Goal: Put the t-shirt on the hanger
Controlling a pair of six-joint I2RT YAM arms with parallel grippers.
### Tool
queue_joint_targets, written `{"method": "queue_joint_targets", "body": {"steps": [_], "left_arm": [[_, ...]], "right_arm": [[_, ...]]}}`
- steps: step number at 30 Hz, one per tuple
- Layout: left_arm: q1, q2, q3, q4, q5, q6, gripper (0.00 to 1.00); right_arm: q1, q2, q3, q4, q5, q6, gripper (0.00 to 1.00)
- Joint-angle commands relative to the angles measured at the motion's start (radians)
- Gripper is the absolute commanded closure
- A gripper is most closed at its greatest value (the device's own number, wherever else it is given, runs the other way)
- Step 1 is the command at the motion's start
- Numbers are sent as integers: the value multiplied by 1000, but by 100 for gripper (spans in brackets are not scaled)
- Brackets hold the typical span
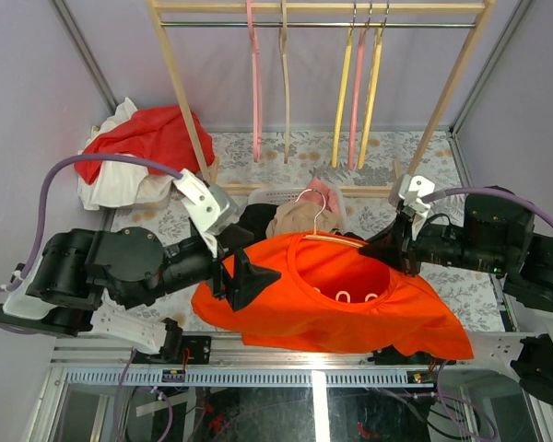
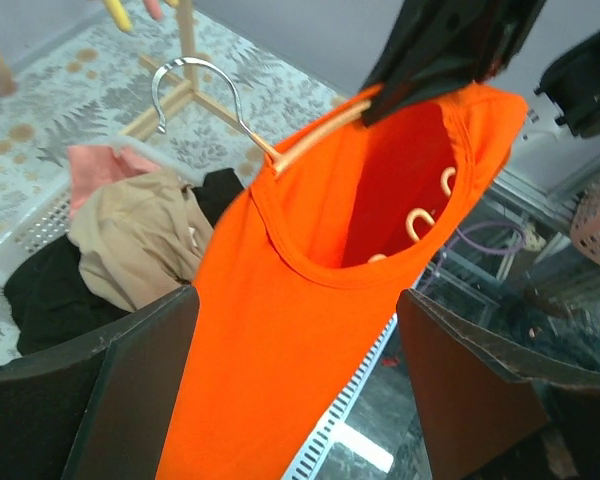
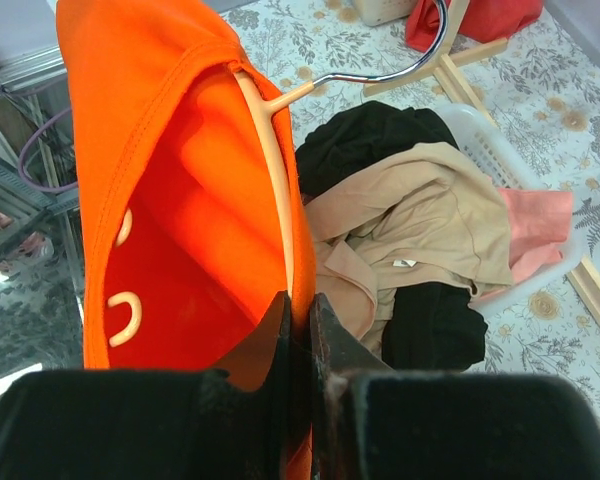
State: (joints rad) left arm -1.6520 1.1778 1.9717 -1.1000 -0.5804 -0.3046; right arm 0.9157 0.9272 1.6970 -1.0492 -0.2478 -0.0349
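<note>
- The left gripper (image 2: 300,385) is standing wide open, its dark fingers (image 2: 130,390) spread to either side of the t-shirt's left shoulder; I cannot tell whether either finger is touching the cloth.
- The right gripper (image 3: 300,320) is pinching shut on the right shoulder of the t-shirt (image 1: 350,318), with the end of the hanger's arm caught inside the fold.
- The t-shirt is hanging between the two arms, near the front edge of the table, held up off the surface from its right side.
- The hanger (image 1: 332,238) is sitting inside the t-shirt: its peach top arm is running along the far edge of the neck opening, its silver hook is sticking out towards the far left, and loops of its wavy lower bar are showing through the neck hole.
- Just beyond the t-shirt, a white basket (image 3: 500,150) is holding a tan garment (image 1: 295,219), black cloth and something pink.
- Farther left, a red cloth (image 1: 157,138) is lying on a white heap.
- At the far side, a wooden rack (image 1: 180,83) is carrying pink and yellow hangers.
</note>
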Motion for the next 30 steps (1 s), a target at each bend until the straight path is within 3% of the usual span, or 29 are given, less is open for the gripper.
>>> {"method": "queue_joint_targets", "body": {"steps": [1, 8, 17, 23, 30], "left_arm": [[75, 55, -42, 27, 182, 36, 20], [324, 39, -60, 117, 334, 137, 20], [687, 45, -183, 243, 932, 202, 21], [717, 18, -251, 284, 1149, 200, 21], [718, 6, -340, 332, 1225, 179, 23]], "right_arm": [[-3, -44, 11, 63, 25, 22, 100], [-2, -119, -92, 79, 81, 61, 100], [-2, -176, -180, 110, 129, 68, 100], [-3, -178, -178, 136, 133, 52, 100], [-3, -182, -167, 214, 106, 20, 100]]}}
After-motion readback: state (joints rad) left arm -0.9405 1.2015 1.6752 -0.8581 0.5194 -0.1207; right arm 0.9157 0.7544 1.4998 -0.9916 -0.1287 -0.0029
